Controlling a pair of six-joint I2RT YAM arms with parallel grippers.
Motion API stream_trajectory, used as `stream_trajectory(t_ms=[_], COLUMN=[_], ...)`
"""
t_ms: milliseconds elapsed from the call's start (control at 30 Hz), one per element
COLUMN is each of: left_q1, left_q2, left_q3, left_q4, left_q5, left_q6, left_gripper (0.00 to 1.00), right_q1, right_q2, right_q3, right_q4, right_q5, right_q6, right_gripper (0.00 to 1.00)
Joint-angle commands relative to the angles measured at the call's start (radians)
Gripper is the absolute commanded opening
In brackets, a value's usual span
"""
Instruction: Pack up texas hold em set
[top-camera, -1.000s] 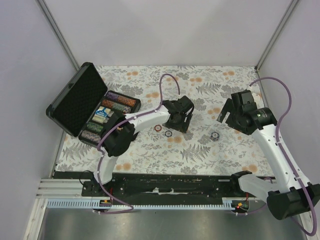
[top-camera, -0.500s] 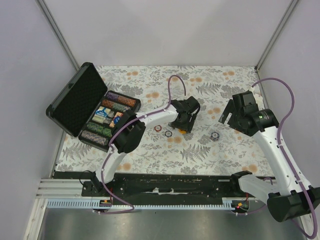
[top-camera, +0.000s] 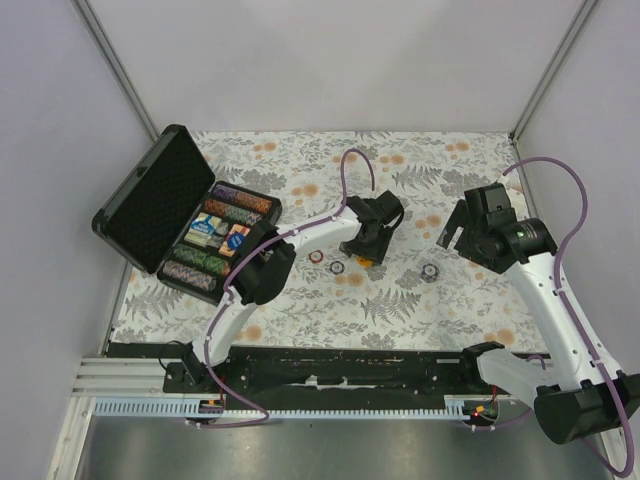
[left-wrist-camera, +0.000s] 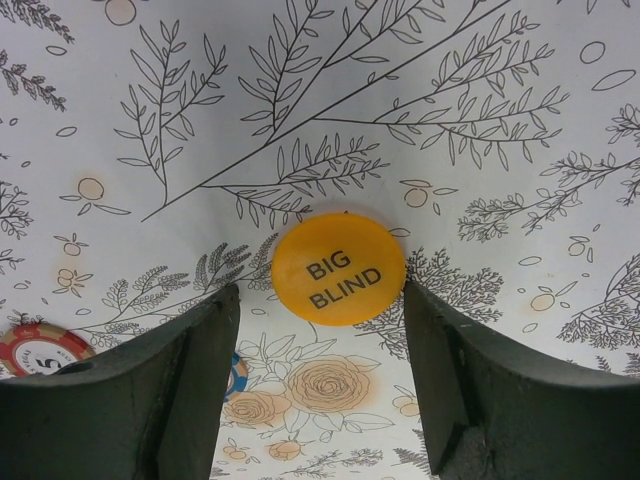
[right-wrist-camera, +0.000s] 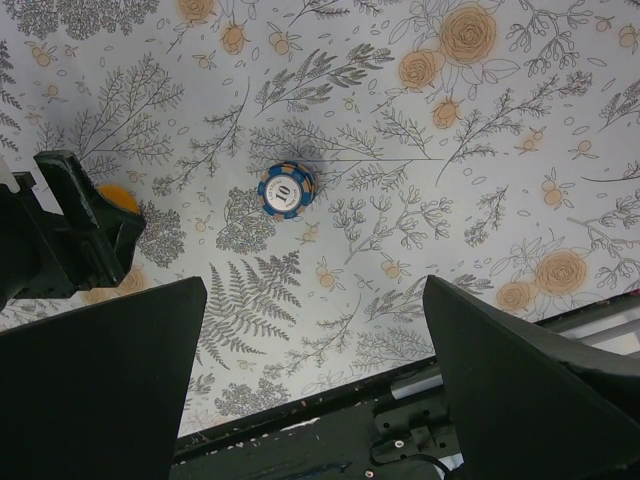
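The black case (top-camera: 150, 205) lies open at the left, with rows of striped chips (top-camera: 238, 207) and card boxes in its tray. My left gripper (top-camera: 370, 242) is open and empty, low over the cloth. In the left wrist view its fingers (left-wrist-camera: 150, 390) stand on either side of the cloth just short of the orange "BIG BLIND" button (left-wrist-camera: 338, 268). A red chip (left-wrist-camera: 35, 348) and the edge of a blue chip (left-wrist-camera: 232, 372) lie to its left. My right gripper (right-wrist-camera: 315, 370) is open and empty, high above a blue "10" chip (right-wrist-camera: 285, 190).
On the flowered cloth, a red chip (top-camera: 316, 257) and a darker chip (top-camera: 338, 267) lie left of the left gripper. The blue chip (top-camera: 430, 271) lies apart at mid-right. The black rail (top-camera: 330, 365) runs along the near edge. The left gripper (right-wrist-camera: 70, 235) shows in the right wrist view.
My left gripper has moved lower over the orange button. The right arm has shifted only slightly.
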Motion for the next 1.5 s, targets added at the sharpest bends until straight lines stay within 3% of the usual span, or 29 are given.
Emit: stream_trajectory(t_ms=[0, 233, 700, 1000, 1467], left_q1=[-0.006, -0.005, -0.005, -0.005, 0.005], left_q2=[0.053, 0.076, 0.128, 0.119, 0.023], left_q3=[0.033, 0.047, 0.096, 0.081, 0.073], left_q4=[-0.019, -0.025, -0.051, -0.059, -0.069], left_q5=[0.013, 0.019, 0.002, 0.002, -0.041], left_q6=[-0.008, -0.038, -0.041, -0.045, -0.042], left_gripper=[0.72, 0.65, 0.65, 0.46, 0.49], right_q1=[-0.004, -0.005, -0.004, -0.004, -0.005], right_q2=[-0.015, -0.016, -0.024, -0.035, -0.033], right_q3=[-0.005, -0.008, -0.014, -0.017, -0.016], right_q4=[0.013, 0.018, 0.025, 0.025, 0.025], right_q5=[-0.002, -0.012, -0.022, -0.022, -0.029], right_q6=[0.005, 0.004, 0.002, 0.004, 0.004], right_gripper=[0.98, 0.98, 0.98, 0.98, 0.98])
